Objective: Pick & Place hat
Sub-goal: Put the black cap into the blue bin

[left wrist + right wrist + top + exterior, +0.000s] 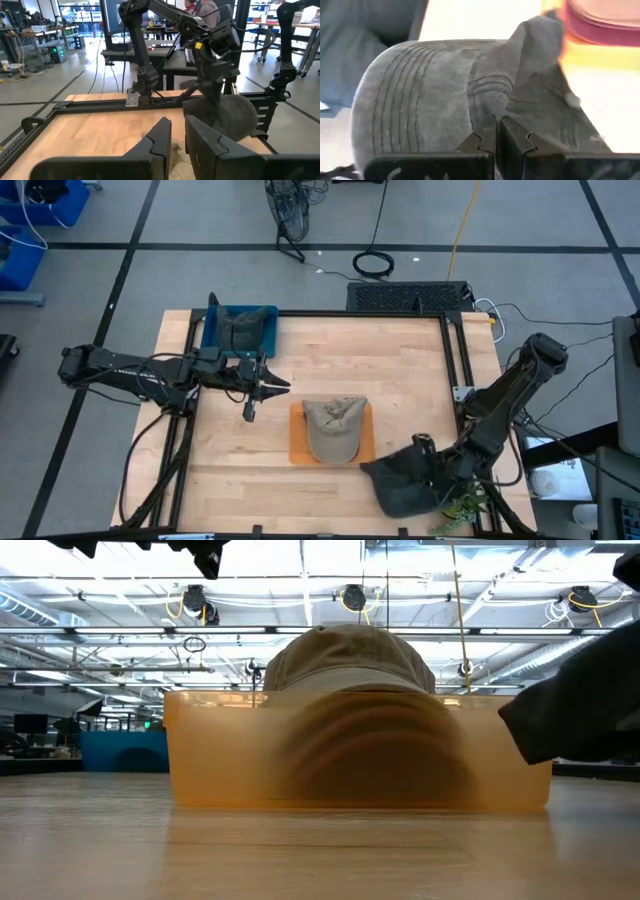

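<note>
Now pinching dark hat (405,483) with right gripper (496,137), lifted for orange tray (297,448); left gripper (262,389) nearly shut, empty, waiting.

Bare table (400,370) behind the orange tray (297,442) lies open.

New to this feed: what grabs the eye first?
The tan cap sitting in the orange tray at the table's middle. Next, the dark cap pinched by the right gripper, shut on its fabric near the front right corner. The left gripper hangs empty between the orange tray and a blue bin holding another cap.
</note>
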`<state>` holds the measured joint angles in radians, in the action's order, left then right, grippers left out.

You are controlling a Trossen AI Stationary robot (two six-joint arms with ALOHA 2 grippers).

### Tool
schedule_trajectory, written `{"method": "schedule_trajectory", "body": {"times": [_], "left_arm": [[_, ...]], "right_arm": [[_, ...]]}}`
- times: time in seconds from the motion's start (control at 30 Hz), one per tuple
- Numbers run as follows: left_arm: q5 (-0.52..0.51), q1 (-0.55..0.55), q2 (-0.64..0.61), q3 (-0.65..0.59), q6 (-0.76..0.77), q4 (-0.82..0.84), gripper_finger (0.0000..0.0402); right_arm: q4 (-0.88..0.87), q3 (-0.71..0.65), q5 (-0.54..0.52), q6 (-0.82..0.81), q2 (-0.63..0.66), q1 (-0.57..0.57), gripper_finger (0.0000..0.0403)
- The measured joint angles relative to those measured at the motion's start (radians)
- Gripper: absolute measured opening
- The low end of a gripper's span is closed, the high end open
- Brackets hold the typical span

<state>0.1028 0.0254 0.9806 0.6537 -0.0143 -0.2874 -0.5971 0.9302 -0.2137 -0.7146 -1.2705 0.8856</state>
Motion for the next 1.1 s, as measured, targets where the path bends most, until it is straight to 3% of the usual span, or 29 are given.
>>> {"method": "schedule_trajectory", "body": {"times": [0.33, 0.87, 1.1], "left_arm": [[0.0, 0.0, 0.0, 0.0, -0.007, 0.0, 0.0063], [0.0, 0.0, 0.0, 0.0, -0.007, 0.009, 0.0063], [0.0, 0.0, 0.0, 0.0, -0.007, 0.009, 0.0063]], "right_arm": [[-0.225, 0.001, -0.044, -0.136, 0.086, 0.0, 0.0006], [-0.155, 0.001, 0.006, -0.104, 0.183, 0.0, 0.0006], [-0.362, 0.002, -0.027, -0.207, 0.215, -0.001, 0.0006]]}}
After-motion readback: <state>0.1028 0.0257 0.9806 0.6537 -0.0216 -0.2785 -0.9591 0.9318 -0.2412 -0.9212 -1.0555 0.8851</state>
